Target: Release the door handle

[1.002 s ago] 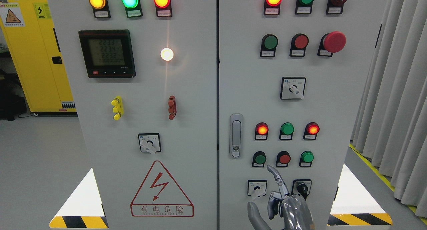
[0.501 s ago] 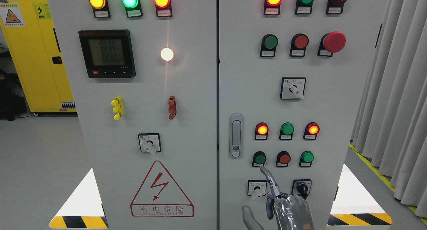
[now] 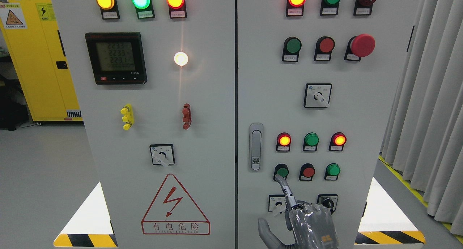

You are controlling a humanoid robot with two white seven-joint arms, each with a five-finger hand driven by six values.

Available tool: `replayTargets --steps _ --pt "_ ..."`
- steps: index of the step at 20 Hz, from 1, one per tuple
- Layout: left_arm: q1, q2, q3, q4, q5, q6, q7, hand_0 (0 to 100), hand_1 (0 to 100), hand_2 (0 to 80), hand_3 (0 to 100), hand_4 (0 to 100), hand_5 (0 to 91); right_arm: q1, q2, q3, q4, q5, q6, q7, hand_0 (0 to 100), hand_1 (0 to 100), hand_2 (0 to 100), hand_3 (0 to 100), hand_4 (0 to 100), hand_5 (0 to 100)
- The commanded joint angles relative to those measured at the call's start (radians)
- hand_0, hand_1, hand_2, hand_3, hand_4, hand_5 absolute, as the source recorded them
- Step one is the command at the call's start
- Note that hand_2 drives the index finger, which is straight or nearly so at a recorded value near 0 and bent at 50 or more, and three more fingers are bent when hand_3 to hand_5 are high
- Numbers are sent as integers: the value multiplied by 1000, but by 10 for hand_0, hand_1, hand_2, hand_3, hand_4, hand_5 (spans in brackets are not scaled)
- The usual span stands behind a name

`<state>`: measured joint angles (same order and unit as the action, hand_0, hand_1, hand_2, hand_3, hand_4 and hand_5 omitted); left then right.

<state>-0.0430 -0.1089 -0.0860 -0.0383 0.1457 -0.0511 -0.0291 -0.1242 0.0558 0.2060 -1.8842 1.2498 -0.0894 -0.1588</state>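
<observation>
Door handle point(image 3: 255, 146) sits untouched on right cabinet door, left of the buttons. Right hand point(image 3: 305, 223) below it holds nothing, index finger point(image 3: 284, 187) extended, others curled. Risk: fingertip, right by the lower green button point(image 3: 281, 171), could press it while moving.

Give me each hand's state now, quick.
Right hand: holds nothing, index finger out, clear of the door handle.
Left hand: not in view.

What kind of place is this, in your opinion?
Probably an industrial electrical room or training lab: a grey control cabinet with indicator lamps, a digital power meter, and a yellow safety cabinet behind it.
</observation>
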Motion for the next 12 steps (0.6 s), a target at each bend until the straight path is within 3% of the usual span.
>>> replayTargets --steps 1,7,12 --pt "0 0 0 0 0 0 0 120 556 0 0 0 0 -14 16 42 16 68 3 1 415 292 0 1000 1000 1000" --pt "0 0 0 0 0 0 0 120 556 0 0 0 0 -58 55 56 56 115 7 4 417 291 0 1000 1000 1000" --pt "0 0 0 0 0 0 0 120 556 0 0 0 0 -89 58 58 82 120 31 7 419 290 0 1000 1000 1000"
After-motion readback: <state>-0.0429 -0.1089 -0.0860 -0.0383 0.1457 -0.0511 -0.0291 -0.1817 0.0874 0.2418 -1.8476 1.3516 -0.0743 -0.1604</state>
